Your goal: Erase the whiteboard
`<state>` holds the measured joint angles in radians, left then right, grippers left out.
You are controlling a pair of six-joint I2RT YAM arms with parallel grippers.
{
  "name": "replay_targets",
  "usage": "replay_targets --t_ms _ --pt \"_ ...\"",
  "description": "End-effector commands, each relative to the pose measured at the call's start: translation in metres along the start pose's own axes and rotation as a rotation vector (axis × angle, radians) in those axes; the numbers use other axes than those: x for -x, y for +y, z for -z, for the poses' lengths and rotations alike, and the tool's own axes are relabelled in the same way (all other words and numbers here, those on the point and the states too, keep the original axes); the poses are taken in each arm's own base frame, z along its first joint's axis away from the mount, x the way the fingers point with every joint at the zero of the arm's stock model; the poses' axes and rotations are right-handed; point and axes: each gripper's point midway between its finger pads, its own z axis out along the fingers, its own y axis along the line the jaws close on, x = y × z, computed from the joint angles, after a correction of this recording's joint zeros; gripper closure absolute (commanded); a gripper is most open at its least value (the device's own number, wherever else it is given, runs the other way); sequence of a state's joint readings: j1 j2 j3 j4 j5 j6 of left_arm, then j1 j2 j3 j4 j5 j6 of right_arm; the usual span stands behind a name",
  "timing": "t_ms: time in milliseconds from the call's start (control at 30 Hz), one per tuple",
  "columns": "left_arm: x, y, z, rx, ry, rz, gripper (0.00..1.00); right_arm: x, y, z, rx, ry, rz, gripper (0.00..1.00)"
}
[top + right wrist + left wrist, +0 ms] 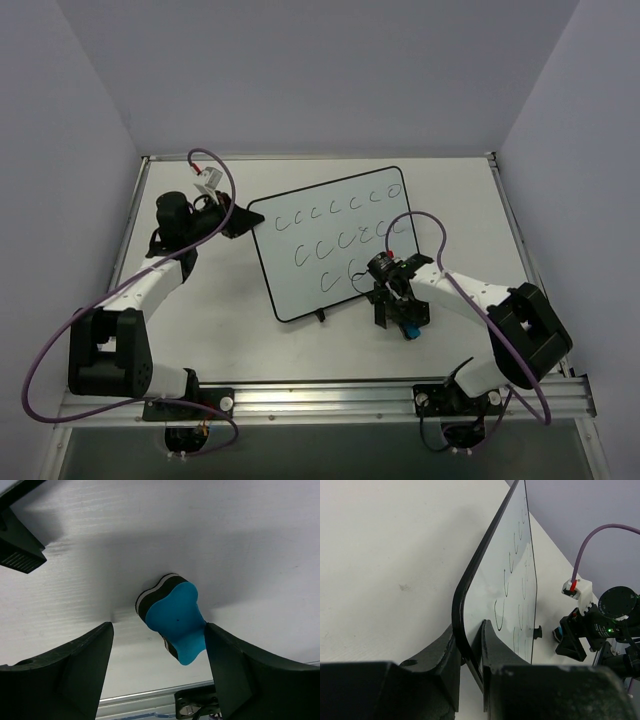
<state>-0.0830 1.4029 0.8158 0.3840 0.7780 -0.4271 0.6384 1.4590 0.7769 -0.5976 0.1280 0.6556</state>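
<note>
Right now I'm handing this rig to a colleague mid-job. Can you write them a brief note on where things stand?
Left pincer: shut on the far left corner edge of the whiteboard, steadying it.
Right pincer: open, straddling the blue eraser, which lies on the table off the board's near edge.
Done: board held; eraser lined up between the fingers, not yet clamped.
Left: grip the eraser and wipe the three rows of black c marks on the board.

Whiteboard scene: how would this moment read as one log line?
left pincer: shut on whiteboard edge | right pincer: open around eraser | c marks: not erased
</note>
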Motion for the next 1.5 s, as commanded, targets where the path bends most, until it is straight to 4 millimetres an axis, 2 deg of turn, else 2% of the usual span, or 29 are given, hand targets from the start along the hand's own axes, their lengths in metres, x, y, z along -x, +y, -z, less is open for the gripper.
replay_targets --t_ms 0,100,267,533,733,900,1033,1167,1233,1367,1467 --pt "0.016 0.042 0.000 0.187 -0.065 -0.287 0.98 0.004 -0.007 0.010 -0.029 -0.042 -0.044 0.31" --pt "0.017 0.041 0.001 0.194 -0.067 -0.294 0.98 0.008 0.006 0.019 0.064 -0.075 -0.064 0.32" --pt "0.016 0.041 0.002 0.213 -0.069 -0.299 0.98 0.013 -0.006 0.027 0.029 -0.102 -0.085 0.32" --pt "0.013 0.040 0.002 0.225 -0.061 -0.308 0.98 0.002 -0.018 0.002 -0.095 0.003 -0.054 0.34" --pt "0.010 0.040 0.000 0.224 -0.054 -0.310 0.98 0.003 -0.018 0.000 -0.094 -0.001 -0.054 0.33" --pt "0.009 0.039 -0.001 0.221 -0.051 -0.318 0.98 -0.002 -0.012 -0.002 -0.062 0.031 -0.033 0.37" --pt "0.008 0.038 -0.001 0.228 -0.042 -0.326 0.98 0.006 -0.004 0.006 -0.020 -0.032 -0.058 0.37" --pt "0.005 0.036 -0.003 0.223 -0.031 -0.337 0.98 0.015 -0.009 0.016 -0.050 -0.098 -0.090 0.37" --pt "0.005 0.036 -0.003 0.227 -0.028 -0.340 0.98 0.022 -0.003 0.022 -0.020 -0.130 -0.105 0.40" --pt "0.006 0.035 -0.001 0.237 -0.029 -0.349 0.98 0.017 0.019 0.027 0.011 -0.145 -0.064 0.41" --pt "0.005 0.035 -0.002 0.238 -0.025 -0.351 0.98 0.014 0.023 0.026 0.011 -0.148 -0.067 0.41"
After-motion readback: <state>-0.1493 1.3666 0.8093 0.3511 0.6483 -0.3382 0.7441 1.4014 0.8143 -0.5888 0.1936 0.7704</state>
